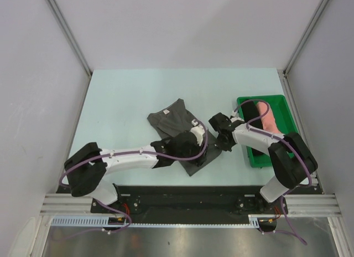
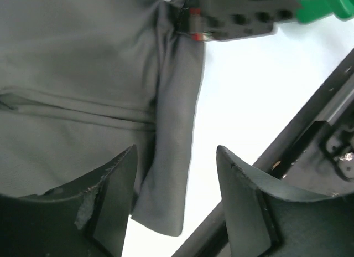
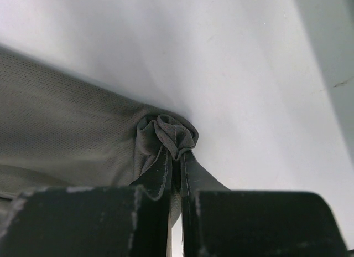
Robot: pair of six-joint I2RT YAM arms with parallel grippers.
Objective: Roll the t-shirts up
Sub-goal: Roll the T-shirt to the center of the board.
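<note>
Two grippers: one is biting cloth and the other isn't, details below.
Right gripper [image 3: 176,157]: jaws clenched tight on a little scrunched knot of the grey t-shirt [image 3: 61,124], with fabric bulging out just past the fingertips.
Left gripper [image 2: 176,152]: jaws spread apart and released, holding nothing. A folded strip of the shirt's edge lies on the table under the gap. One finger [image 2: 110,201] sits over the cloth, the other is off past its edge.
Grip spot: the right-hand edge of the shirt. From the left wrist view the right gripper shows up at the far end of that same folded strip.
Arms: both reach in over the near-right part of the shirt, grippers close together, the left one above the cloth and the right one at its right edge.
Shirt position: mostly flat but rumpled, around the middle of the table [image 1: 121,102] and a bit toward the near side. The small white neck label [image 1: 165,111] is on its far part, and one corner points at the near table edge.
Green tray [image 1: 260,97]: right side of the table, just right of the shirt. They don't touch, bare table shows between them.
Salmon-pink roll [image 1: 268,118]: lying in the tray, running far to near, partly crossed by the right arm's cable.
</note>
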